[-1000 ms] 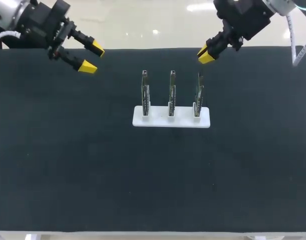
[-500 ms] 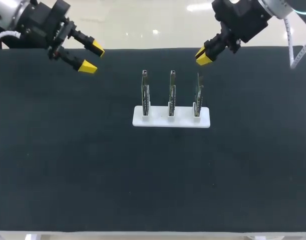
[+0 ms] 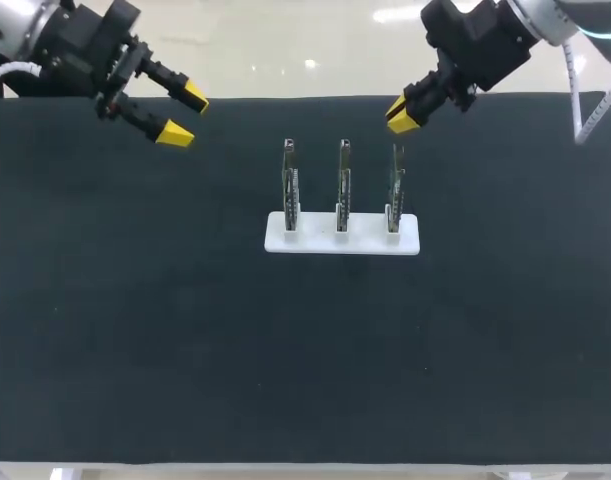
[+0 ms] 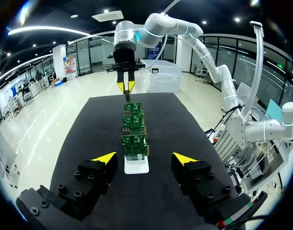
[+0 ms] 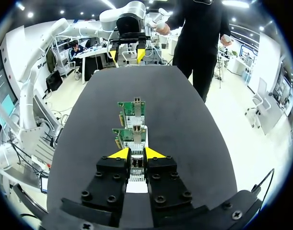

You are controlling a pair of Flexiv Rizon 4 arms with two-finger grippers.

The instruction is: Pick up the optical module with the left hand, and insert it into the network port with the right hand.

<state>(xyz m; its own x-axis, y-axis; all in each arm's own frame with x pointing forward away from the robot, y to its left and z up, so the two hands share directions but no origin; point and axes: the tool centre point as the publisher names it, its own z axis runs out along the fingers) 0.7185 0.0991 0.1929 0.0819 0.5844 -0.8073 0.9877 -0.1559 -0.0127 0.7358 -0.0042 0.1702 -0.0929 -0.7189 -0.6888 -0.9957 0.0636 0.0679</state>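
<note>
Three green circuit boards stand upright in a white holder (image 3: 315,242) at the table's middle: left board (image 3: 290,186), middle board (image 3: 343,186), right board (image 3: 395,188). My right gripper (image 3: 400,113) hangs above and just behind the right board, its fingers nearly together. In the right wrist view a small grey metal piece, the optical module (image 5: 136,166), sits in the narrow gap of that gripper (image 5: 136,154), and the row of boards (image 5: 132,108) runs on ahead. My left gripper (image 3: 183,115) hangs open and empty over the table's far left; the left wrist view shows it (image 4: 144,157) facing the boards (image 4: 134,139).
The black mat (image 3: 305,350) covers the whole table, with wide bare room in front of the holder and to both sides. Its far edge runs just behind both grippers.
My right gripper has moved a little to the left and slightly down, coming over the right board. The left arm and the boards have not moved.
</note>
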